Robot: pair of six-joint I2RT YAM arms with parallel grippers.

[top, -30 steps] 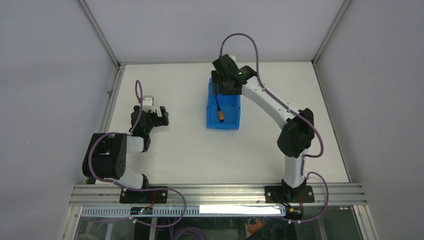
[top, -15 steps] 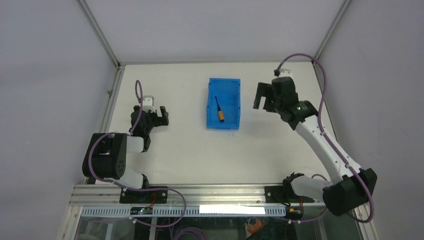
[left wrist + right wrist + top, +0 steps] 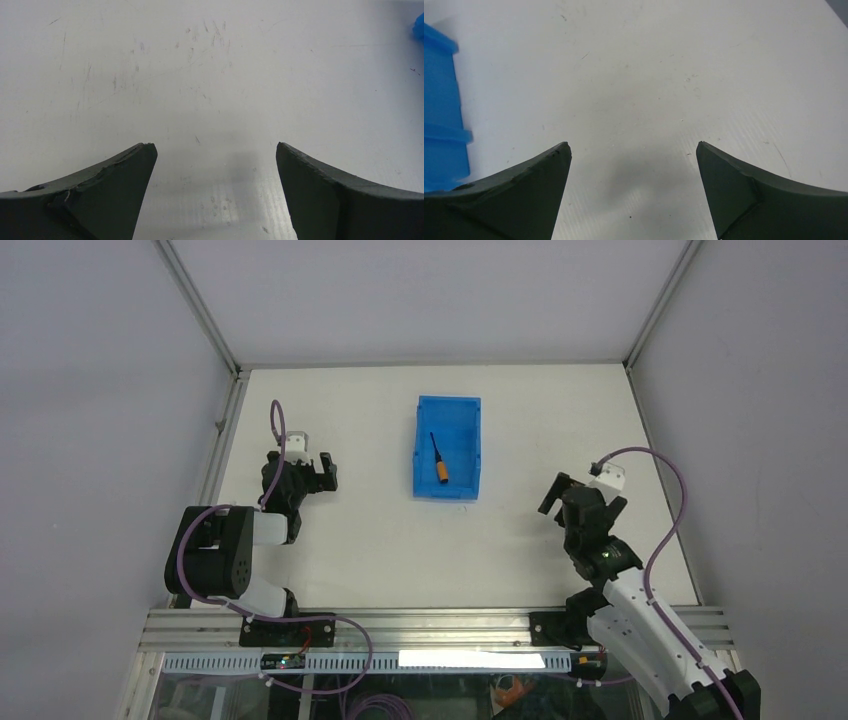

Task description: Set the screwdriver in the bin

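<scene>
The screwdriver [image 3: 440, 461], orange handle and thin black shaft, lies inside the bright blue bin [image 3: 470, 430] at the table's far middle. My right gripper [image 3: 575, 492] is open and empty, low over the table to the right of the bin and nearer to me. A part of the bin's wall [image 3: 441, 115] shows at the left edge of the right wrist view. My left gripper [image 3: 318, 472] is open and empty, over bare table to the left of the bin. A blue corner of the bin [image 3: 419, 27] shows at the far right of the left wrist view.
The white table [image 3: 380, 540] is scuffed and bounded by a metal frame rail [image 3: 440, 625] at the near edge and grey walls at the sides. Purple cables loop from both arms.
My right arm has drawn back from over the bin, swinging right and toward the near edge, its gripper empty. The screwdriver stays in the bin. The left arm has not moved.
</scene>
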